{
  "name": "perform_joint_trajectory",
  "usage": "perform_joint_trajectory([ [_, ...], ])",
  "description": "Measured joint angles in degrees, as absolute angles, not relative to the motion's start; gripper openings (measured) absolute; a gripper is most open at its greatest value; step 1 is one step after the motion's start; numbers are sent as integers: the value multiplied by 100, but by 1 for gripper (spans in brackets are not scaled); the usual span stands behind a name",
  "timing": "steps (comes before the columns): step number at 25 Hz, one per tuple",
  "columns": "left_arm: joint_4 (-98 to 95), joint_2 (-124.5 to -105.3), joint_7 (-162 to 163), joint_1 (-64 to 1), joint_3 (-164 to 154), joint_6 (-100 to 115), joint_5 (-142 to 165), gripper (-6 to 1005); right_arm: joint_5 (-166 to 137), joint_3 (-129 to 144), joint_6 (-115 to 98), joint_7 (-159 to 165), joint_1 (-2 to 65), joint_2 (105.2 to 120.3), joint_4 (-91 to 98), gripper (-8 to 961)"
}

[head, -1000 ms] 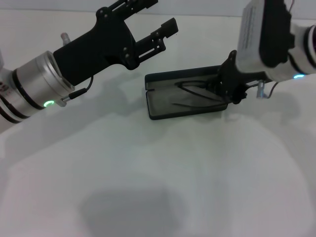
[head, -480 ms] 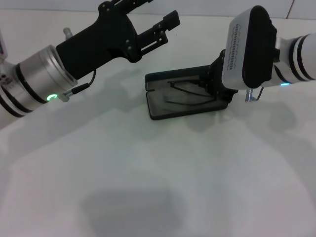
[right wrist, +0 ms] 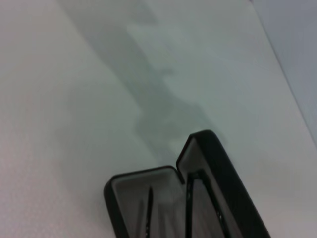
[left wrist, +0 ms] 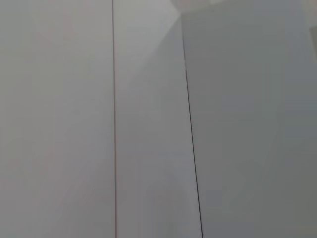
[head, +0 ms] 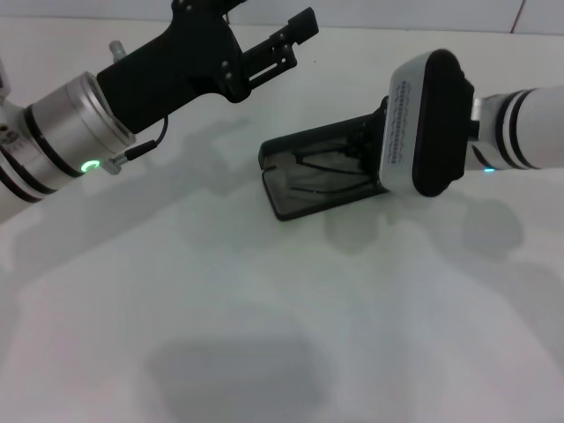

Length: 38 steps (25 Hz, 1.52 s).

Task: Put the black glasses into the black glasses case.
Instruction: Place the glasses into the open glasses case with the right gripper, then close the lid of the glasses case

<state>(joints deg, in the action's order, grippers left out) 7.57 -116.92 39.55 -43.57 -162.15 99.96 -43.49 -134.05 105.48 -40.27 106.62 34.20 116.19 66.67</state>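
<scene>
The thin black-framed glasses (head: 330,163) (light, judged fragile) are seen lying inside the open black hard-shell glasses case (head: 304,201); the bridge is best held. The right gripper's opening cannot be told; the left gripper (head: 264,35) hangs open, empty.

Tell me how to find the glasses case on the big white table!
Look at the white table, toward its far middle, between the two robot arms. The black glasses case lies open there, right beside the right arm's big grey wrist. It is the only flat black box, with thin black glasses resting inside.
</scene>
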Motion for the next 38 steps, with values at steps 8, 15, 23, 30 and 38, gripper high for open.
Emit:
perform_joint_trajectory([
  [8,839,-11733,3951,-4360,-16228,9993,-4351,700,-13517,10755,-3674,10661,3370,11619,6658,93],
  [15,844,-11719,3923,-4349,-16240,9992,-4351,700,-13553,10888,-3534,10653,3366,11619,6664,105],
  [23,844,-11707,3899,-4307,-16242,9993,-4351,700,-13657,10971,-3528,10646,3282,11615,6718,197],
  [30,844,-11706,3880,-4301,-16227,9993,-4350,700,-13741,10972,-3630,10644,2926,11600,7110,222],
  [38,958,-11730,3877,-4271,-16221,9993,-4350,700,-13370,10667,-4291,10572,2596,11577,7677,251],
])
